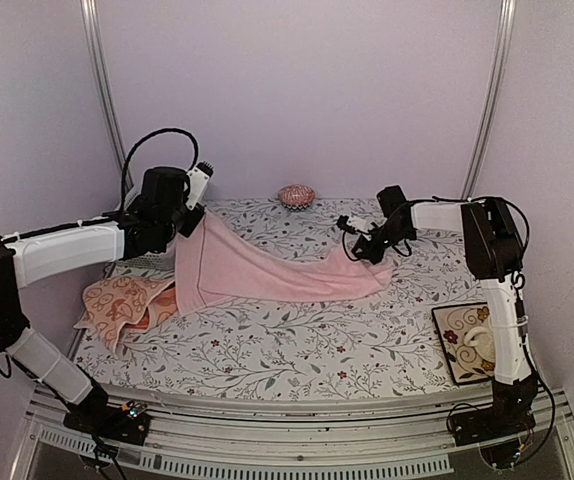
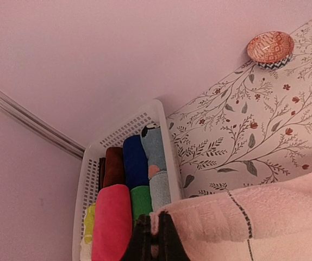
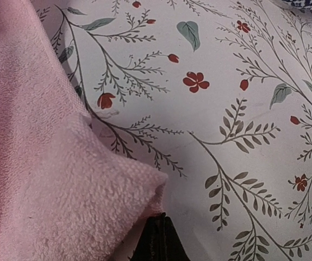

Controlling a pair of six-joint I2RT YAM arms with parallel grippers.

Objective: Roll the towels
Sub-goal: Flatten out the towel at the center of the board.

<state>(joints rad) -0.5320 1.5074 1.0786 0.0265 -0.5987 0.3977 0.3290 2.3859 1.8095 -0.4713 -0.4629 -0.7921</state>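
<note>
The light pink towel (image 1: 267, 270) hangs stretched between both grippers, its lower edge resting on the floral tablecloth. My left gripper (image 1: 189, 222) is raised at the back left and shut on one corner; in the left wrist view the pink towel (image 2: 254, 217) is pinched between the dark fingers of the left gripper (image 2: 155, 239). My right gripper (image 1: 361, 250) sits low at the right and is shut on the opposite corner, where the pink towel (image 3: 47, 163) bunches at the tips of the right gripper (image 3: 158, 231). The peach-orange patterned towel (image 1: 122, 300) lies crumpled at the table's left edge.
A white perforated basket (image 2: 164, 136) with several rolled coloured cloths stands below the left gripper at the back left. A small red patterned bowl (image 1: 296, 195) sits at the back centre, the same bowl (image 2: 270, 48) showing in the left wrist view. A patterned square plate (image 1: 467, 340) lies front right.
</note>
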